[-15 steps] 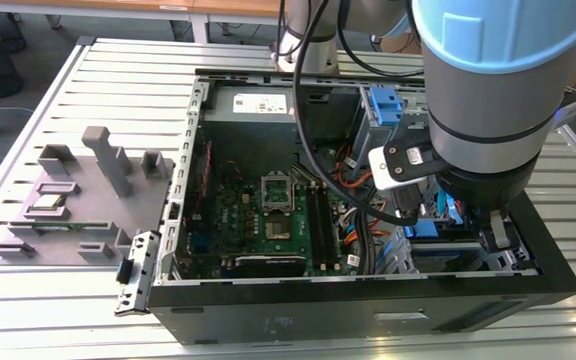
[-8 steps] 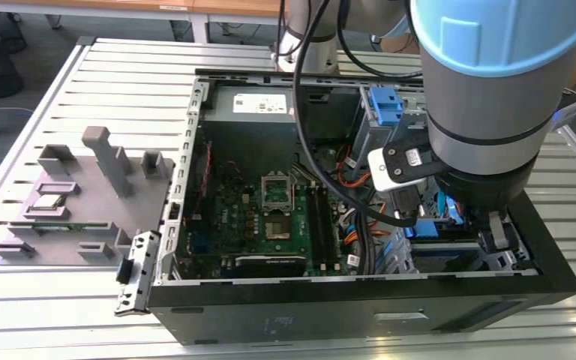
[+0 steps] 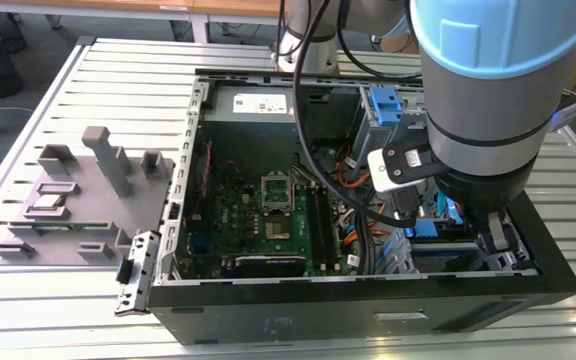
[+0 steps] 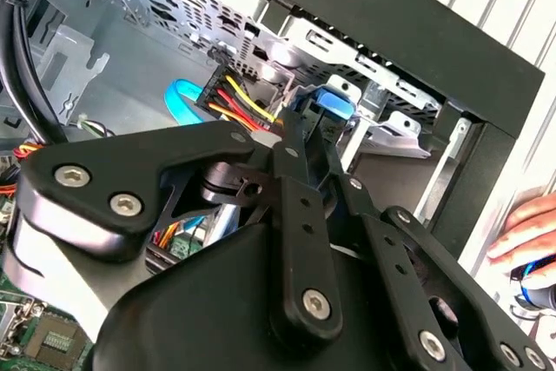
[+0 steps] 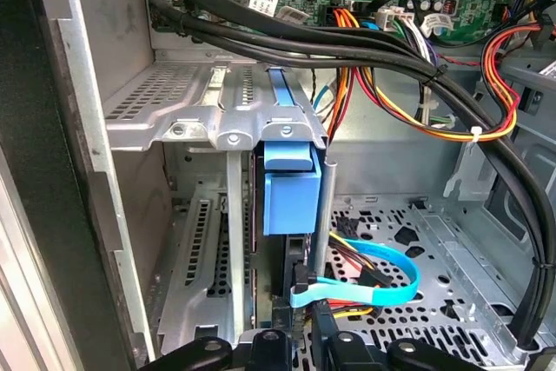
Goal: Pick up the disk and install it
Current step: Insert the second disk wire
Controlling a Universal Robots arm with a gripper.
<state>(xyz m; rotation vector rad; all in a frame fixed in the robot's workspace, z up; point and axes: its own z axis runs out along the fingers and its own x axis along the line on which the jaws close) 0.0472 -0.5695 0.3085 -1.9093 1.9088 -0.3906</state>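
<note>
Open on a ribbed aluminium table (image 3: 118, 67): a black sheet-steel computer case (image 3: 368, 315), with a green motherboard (image 3: 268, 210) at its centre in the exterior view. Reaching in at the case's 4 o'clock corner, a smooth grey and pale-blue arm (image 3: 488, 90). In the first wrist view, the disk (image 5: 291, 188) standing on edge in a perforated bare-metal drive cage (image 5: 187, 102), glossy blue plastic rail outermost, dark slab beneath (a flat light-blue ribbon cable (image 5: 382, 288) curls just beside). Matte black end effector (image 5: 300, 341) just beside the disk's edge; cannot tell whether clamped or apart. At the case's 12 o'clock, a grey box (image 3: 258, 105) with a white label, print too small to read. At 9 o'clock on the table, a grey moulded fixture (image 3: 78, 202) with blocky posts.
</note>
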